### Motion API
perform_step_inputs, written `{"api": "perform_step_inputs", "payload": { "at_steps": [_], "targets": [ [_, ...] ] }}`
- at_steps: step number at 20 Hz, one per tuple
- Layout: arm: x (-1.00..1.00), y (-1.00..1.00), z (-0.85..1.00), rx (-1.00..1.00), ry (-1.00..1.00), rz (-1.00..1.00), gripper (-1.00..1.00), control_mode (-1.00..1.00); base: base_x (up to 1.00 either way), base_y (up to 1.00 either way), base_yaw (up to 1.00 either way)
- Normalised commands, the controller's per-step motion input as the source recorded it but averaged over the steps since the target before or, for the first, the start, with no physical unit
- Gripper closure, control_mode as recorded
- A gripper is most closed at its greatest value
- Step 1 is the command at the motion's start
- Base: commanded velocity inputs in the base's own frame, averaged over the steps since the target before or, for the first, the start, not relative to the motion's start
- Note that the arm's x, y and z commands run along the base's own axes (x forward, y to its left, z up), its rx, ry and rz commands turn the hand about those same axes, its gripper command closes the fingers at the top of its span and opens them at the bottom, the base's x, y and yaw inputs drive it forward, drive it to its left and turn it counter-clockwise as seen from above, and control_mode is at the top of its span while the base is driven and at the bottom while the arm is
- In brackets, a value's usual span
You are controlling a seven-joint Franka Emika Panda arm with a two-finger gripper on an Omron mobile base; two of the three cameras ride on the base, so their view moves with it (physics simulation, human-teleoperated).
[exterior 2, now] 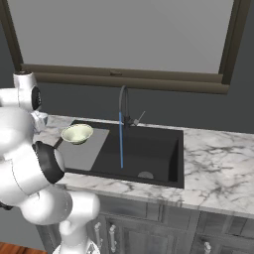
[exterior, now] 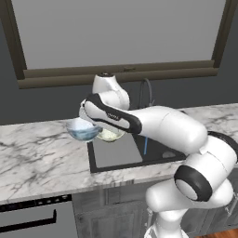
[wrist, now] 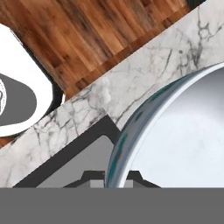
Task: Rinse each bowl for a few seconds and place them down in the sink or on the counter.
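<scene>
The claw (exterior: 89, 122) grips the blue bowl (exterior: 82, 129) over the tabletop's (exterior: 42, 158) sink-side edge; swing it level under the running stream (exterior 2: 121, 141); hold briefly.

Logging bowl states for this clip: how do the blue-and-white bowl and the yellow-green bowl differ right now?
The blue-and-white bowl is lifted above the counter at the arm's hand, left of the sink; the yellow-green bowl rests at the sink's left edge by the grey panel. The first is light blue outside and white inside, the second pale yellow-green throughout. Neither is under the running water stream. Both are small, round and upright.
</scene>
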Motion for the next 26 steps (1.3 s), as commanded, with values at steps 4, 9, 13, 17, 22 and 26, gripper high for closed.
{"api": "perform_step_inputs", "payload": {
  "at_steps": [4,9,13,17,22,26],
  "targets": [
    [0.00,0.62,-0.19,-0.13,-0.05,0.09,1.00,-1.00,0.00,0.00,0.00],
    [0.08,0.32,-0.37,-0.11,-0.01,0.02,1.00,-1.00,0.00,0.00,0.00],
    [0.02,0.21,-0.50,-0.08,0.00,0.01,1.00,-1.00,0.00,0.00,0.00],
    [0.00,0.06,-0.52,0.02,-0.03,0.00,1.00,-1.00,0.00,0.00,0.00],
    [0.02,0.11,-0.45,0.09,-0.11,0.00,1.00,-1.00,0.00,0.00,0.00],
    [0.00,0.09,-0.44,0.13,-0.13,0.00,1.00,-1.00,0.00,0.00,0.00]
  ]
}}
